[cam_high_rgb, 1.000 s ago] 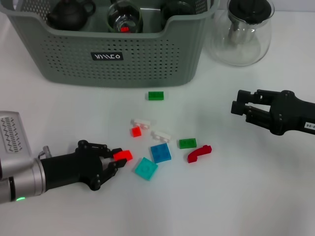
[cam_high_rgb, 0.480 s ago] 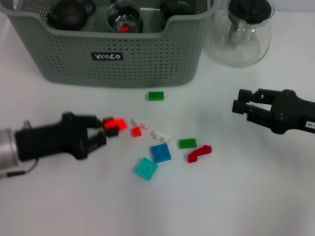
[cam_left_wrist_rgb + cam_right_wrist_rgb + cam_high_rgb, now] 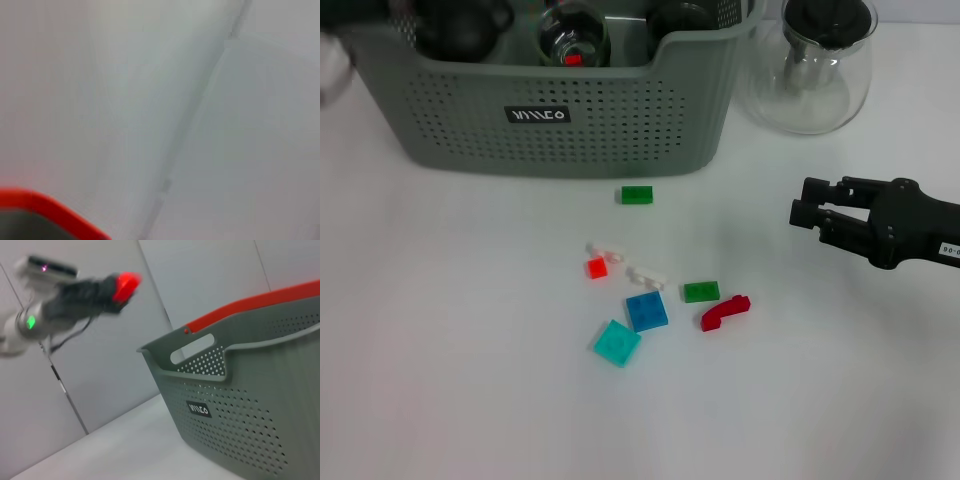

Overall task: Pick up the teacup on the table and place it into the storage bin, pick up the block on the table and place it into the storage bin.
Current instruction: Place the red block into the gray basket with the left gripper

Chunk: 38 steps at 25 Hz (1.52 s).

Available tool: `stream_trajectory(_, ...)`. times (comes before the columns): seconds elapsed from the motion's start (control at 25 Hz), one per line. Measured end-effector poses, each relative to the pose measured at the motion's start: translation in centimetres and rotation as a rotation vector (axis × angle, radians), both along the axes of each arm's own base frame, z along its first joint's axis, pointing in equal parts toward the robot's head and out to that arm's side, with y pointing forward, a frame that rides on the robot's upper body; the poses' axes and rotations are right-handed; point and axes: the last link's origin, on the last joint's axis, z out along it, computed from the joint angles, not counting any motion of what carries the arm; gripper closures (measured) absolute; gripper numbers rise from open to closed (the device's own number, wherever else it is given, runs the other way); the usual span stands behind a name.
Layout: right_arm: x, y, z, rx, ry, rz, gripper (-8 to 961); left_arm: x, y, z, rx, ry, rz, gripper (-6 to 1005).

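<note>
The left gripper [image 3: 122,286] hangs in the air beside the storage bin [image 3: 560,120], clamped on a red block [image 3: 126,284]; the motion blur makes the exact grip hard to read. In the head view the bin fills the 12 o'clock area, dark teaware inside. The right gripper [image 3: 808,215] hovers at 3 o'clock, fingers slightly parted and empty. Loose blocks lie mid-table: a green one [image 3: 637,194] nearest the bin, a blue one [image 3: 646,311] toward 6 o'clock.

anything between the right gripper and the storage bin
No. In the head view, only bare white table lies between the right gripper and the storage bin; the glass pot sits beyond that stretch.
</note>
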Motion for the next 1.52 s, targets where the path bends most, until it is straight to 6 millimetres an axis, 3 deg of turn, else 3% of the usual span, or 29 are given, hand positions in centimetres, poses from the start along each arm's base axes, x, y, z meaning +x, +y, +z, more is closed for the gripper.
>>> stream_trajectory(0.08,-0.1,0.1,0.0,0.000,-0.001,0.002,532,2.0,3.2,1.5,0.044,0.076,0.040,804)
stream_trajectory(0.2,-0.2,0.1,-0.1,-0.001,0.000,0.006,532,4.5,7.0,2.0,0.066,0.214,0.101,804)
stream_trajectory(0.32,-0.2,0.1,-0.1,0.000,0.001,0.009,532,6.2,9.8,0.9,0.075,0.402,0.167,804)
stream_trajectory(0.44,-0.3,0.2,-0.1,0.001,0.001,0.010,532,6.9,11.3,-1.1,0.085,0.594,0.212,803)
stream_trajectory(0.72,-0.3,0.2,-0.2,0.003,-0.001,0.011,533,7.2,11.9,-5.8,0.092,0.888,0.244,780)
stream_trajectory(1.04,-0.1,0.1,-0.1,0.003,-0.004,0.004,534,6.9,12.7,-9.2,0.119,1.002,0.333,735)
stream_trajectory(1.2,0.1,0.0,-0.1,0.006,-0.008,0.002,534,7.2,12.8,-9.3,0.133,0.987,0.336,712)
stream_trajectory(1.36,0.2,0.1,-0.1,0.010,-0.011,-0.005,534,7.9,12.4,-7.9,0.159,0.906,0.340,689)
stream_trajectory(1.52,0.2,0.0,-0.1,0.011,-0.009,-0.007,535,8.6,9.6,-5.3,0.253,0.698,0.229,666)
